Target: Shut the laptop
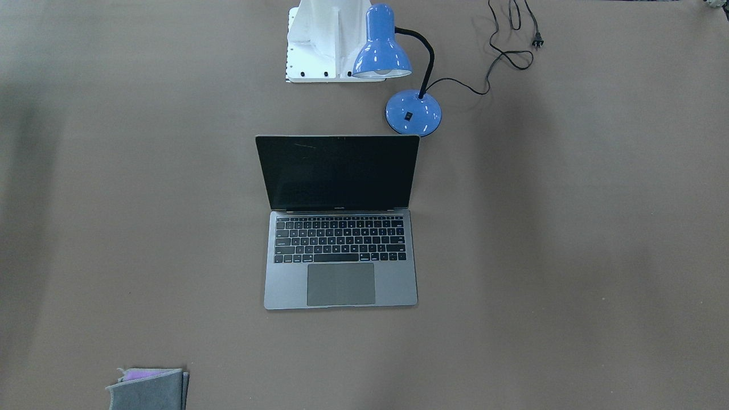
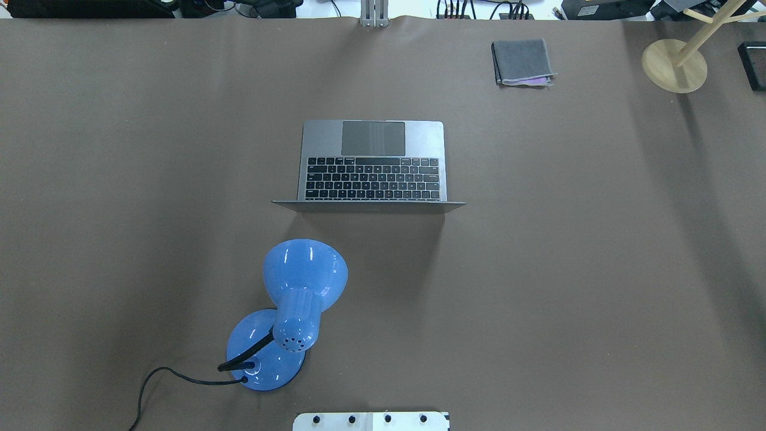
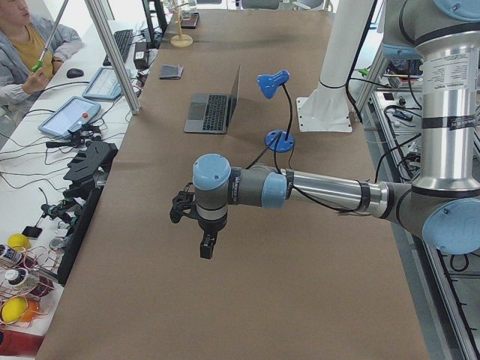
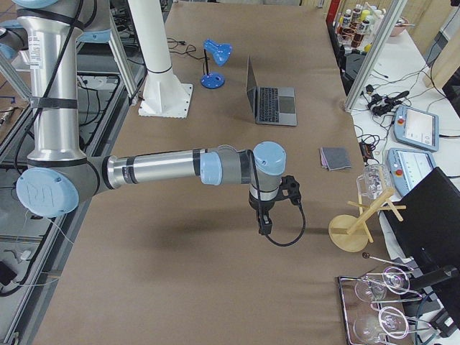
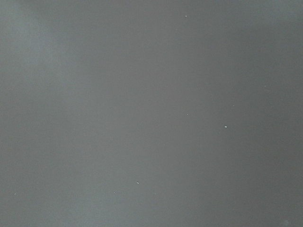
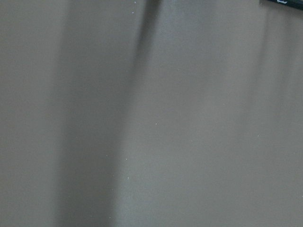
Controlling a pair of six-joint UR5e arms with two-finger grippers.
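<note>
The left pincer (image 3: 205,252) hangs fingers-down over bare brown surface (image 1: 569,228), out at the end of the arm stretched across the table's left end. It shows only from the side, so I cannot tell how far it is parted; nothing appears to be in it. The right pincer (image 4: 264,227) hangs the same way at the opposite end, a black cable looping beside it, and its opening cannot be judged either. Both wrist cameras see only plain brown surface, with a dark corner of something at the top right edge of the right one.

Well apart from both, the laptop (image 1: 340,228) sits in the middle of the surface, lid raised close to upright, screen dark, keyboard and trackpad facing away from the robot's base. Behind the lid, toward the robot's left, stands a blue desk lamp (image 2: 299,299), near the laptop, its black cord trailing off. A folded grey cloth (image 2: 522,61) lies on the far side toward the robot's right, and a wooden stand (image 2: 674,64) sits beyond it.
</note>
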